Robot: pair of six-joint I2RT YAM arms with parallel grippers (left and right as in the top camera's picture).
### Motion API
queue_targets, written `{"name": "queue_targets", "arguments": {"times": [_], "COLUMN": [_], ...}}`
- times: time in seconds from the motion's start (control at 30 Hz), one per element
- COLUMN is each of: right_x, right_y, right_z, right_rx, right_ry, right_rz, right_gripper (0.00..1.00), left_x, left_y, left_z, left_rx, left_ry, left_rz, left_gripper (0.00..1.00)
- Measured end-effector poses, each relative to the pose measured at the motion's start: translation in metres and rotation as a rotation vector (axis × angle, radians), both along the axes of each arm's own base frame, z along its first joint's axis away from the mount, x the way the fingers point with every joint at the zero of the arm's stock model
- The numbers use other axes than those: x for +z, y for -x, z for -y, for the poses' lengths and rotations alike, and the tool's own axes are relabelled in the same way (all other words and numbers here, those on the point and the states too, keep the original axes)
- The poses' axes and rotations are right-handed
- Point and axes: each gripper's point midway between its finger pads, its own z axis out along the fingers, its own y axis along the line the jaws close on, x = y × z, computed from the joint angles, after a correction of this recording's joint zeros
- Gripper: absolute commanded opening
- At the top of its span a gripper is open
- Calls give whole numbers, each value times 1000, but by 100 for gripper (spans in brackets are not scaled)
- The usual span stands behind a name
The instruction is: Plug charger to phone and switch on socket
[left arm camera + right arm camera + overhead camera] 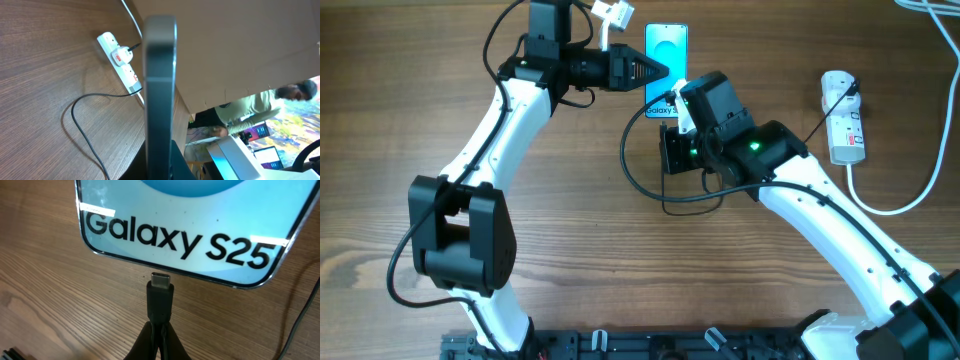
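The phone (666, 60) with a cyan screen is held up above the table's far middle, and my left gripper (655, 72) is shut on its left edge. In the left wrist view the phone's grey edge (160, 90) stands upright between the jaws. My right gripper (678, 118) is shut on the charger's black plug (161, 297), whose metal tip sits just short of the phone's bottom edge (180, 277), marked "Galaxy S25". The black cable (650, 185) loops on the table. The white socket (843, 115) lies at the right, with a white plug in it (121, 55).
A white lead (900, 205) curves from the socket toward the right edge. A white camera and its mount sit on the left arm at the top. Both arms cross the middle of the wooden table. A black rail (620, 345) runs along the front edge.
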Motion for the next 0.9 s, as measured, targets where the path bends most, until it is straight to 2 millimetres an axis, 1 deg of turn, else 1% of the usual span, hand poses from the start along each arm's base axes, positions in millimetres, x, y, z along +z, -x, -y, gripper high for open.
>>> {"name": "queue_targets", "arguments": {"times": [0.4, 0.9], "right_x": [-1, 1], "right_y": [1, -5], "right_z": [1, 4], "right_rx": [-1, -20], "right_ry": [3, 19], "right_rz": [-3, 24], "right_gripper": [4, 5], "left_x": [0, -1], "left_y": [-3, -4], "left_z": [0, -1], "left_rx": [9, 18], "left_ry": [-4, -10], "left_rz": [17, 18], "left_gripper": [4, 4]}}
